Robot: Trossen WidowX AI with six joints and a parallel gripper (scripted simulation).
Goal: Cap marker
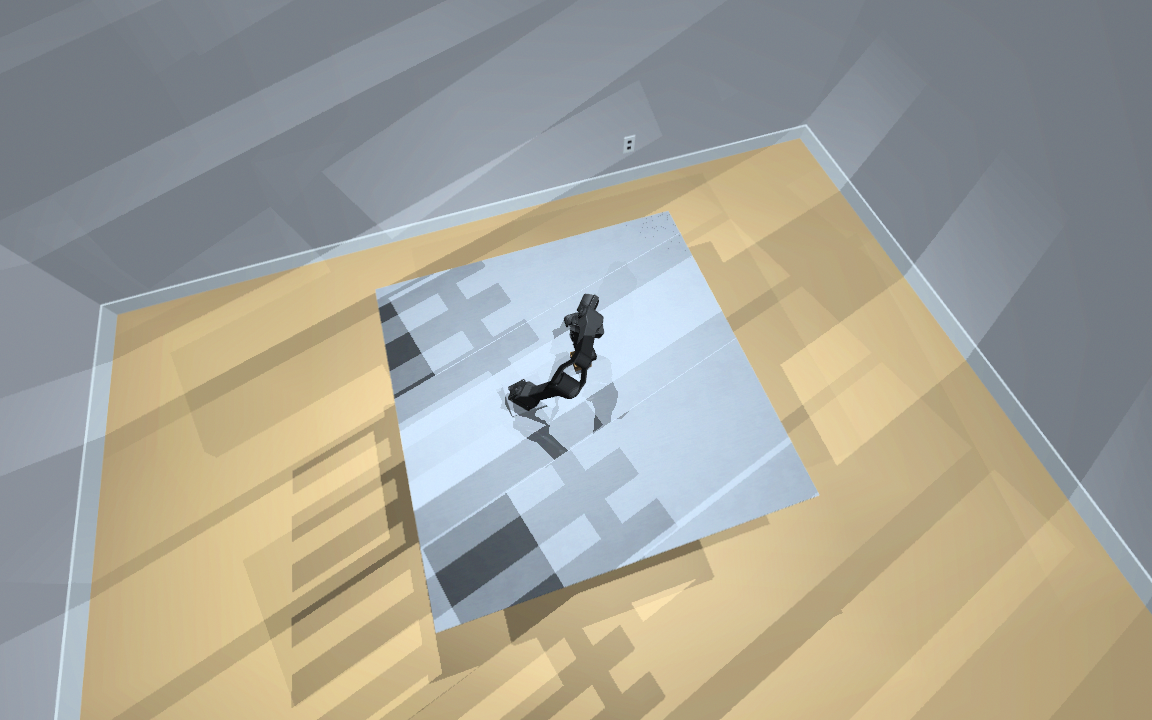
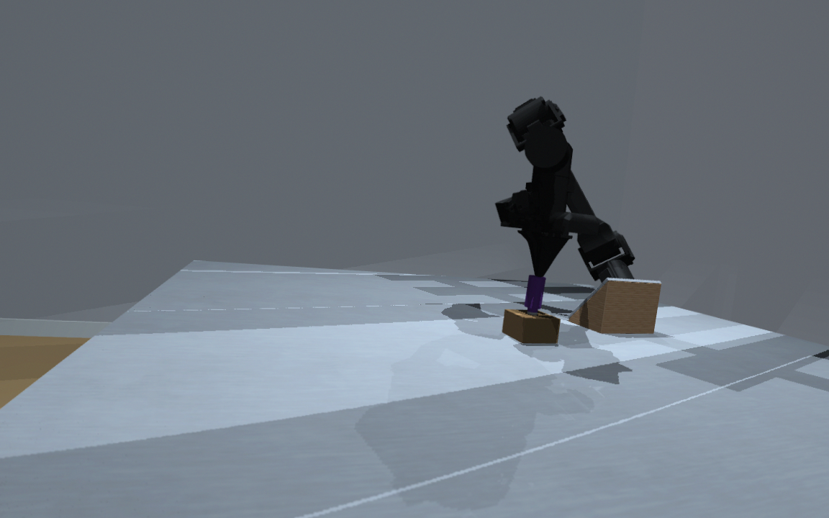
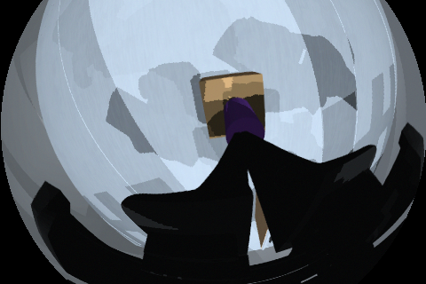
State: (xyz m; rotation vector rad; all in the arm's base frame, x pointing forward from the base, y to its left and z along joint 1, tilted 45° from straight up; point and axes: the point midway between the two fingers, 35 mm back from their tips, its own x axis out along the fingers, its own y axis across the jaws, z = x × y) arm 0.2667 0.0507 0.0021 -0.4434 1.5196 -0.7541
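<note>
The purple cap [image 2: 535, 291] [image 3: 241, 117] stands over the marker in the brown holder block [image 2: 537, 331] [image 3: 217, 90]. The cap looks nearly upright, with a very slight lean in the exterior view. Its lower edge is close above the block; the marker is almost wholly hidden, and I cannot tell whether the cap is fully seated. My black gripper [image 2: 539, 275] [image 3: 243, 134] is shut with nothing between its fingers. It points down, and its joined tips meet the cap's top, or are right at it. In the top view the arm hides most of this.
A brown wedge-shaped block [image 2: 630, 307] with a pale top stands beside the holder block, to its right in the exterior view. The arm [image 1: 567, 385] reaches over the pale table [image 1: 705, 429], whose edges show in the top view. Broad shadows cross the table.
</note>
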